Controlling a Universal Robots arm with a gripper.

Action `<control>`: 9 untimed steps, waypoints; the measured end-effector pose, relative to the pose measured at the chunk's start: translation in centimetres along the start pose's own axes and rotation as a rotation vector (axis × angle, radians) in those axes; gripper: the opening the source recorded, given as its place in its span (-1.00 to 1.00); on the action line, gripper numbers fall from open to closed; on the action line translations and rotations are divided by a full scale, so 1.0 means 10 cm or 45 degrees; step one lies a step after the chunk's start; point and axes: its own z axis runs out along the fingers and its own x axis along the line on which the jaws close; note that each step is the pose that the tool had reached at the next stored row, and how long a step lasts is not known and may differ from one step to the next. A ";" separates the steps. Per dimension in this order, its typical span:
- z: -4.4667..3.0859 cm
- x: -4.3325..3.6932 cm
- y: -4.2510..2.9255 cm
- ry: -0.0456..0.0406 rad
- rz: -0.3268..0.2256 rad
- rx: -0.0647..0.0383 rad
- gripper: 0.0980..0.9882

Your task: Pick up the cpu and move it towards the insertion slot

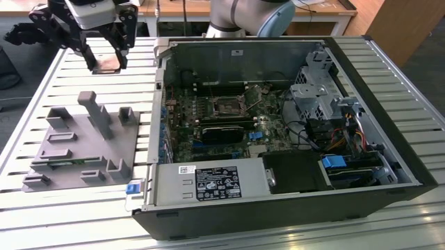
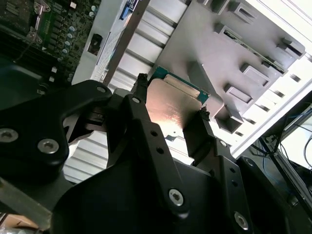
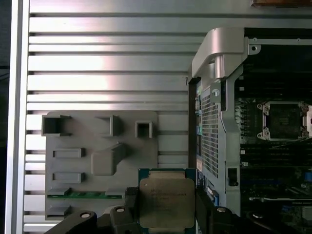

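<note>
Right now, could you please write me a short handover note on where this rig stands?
Gripper: fingers shut on the cpu, held in the air.
Position: in the exterior view it hangs above the slatted table, to the exterior view's left of the open computer case.
Insertion slot: on the motherboard, unoccupied.
Done: the pick-up. Left: the cpu is not yet over the slot.

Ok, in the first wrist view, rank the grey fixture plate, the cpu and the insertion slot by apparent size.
1. Grey fixture plate, clearly largest.
2. Cpu, held in the gripper close to the camera, so it looks oversized.
3. Insertion slot, slightly smaller-looking but farther away; unsure against the cpu.
</note>
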 end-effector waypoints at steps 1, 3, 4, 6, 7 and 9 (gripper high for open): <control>0.000 -0.011 0.000 0.000 0.000 0.000 0.00; 0.000 -0.036 0.002 0.000 0.000 0.000 0.00; 0.000 -0.046 0.002 0.000 0.000 0.000 0.00; 0.000 -0.063 0.002 0.000 0.000 0.000 0.00; 0.000 -0.073 0.003 0.000 0.000 0.000 0.00; 0.000 -0.093 0.003 0.000 0.000 0.000 0.00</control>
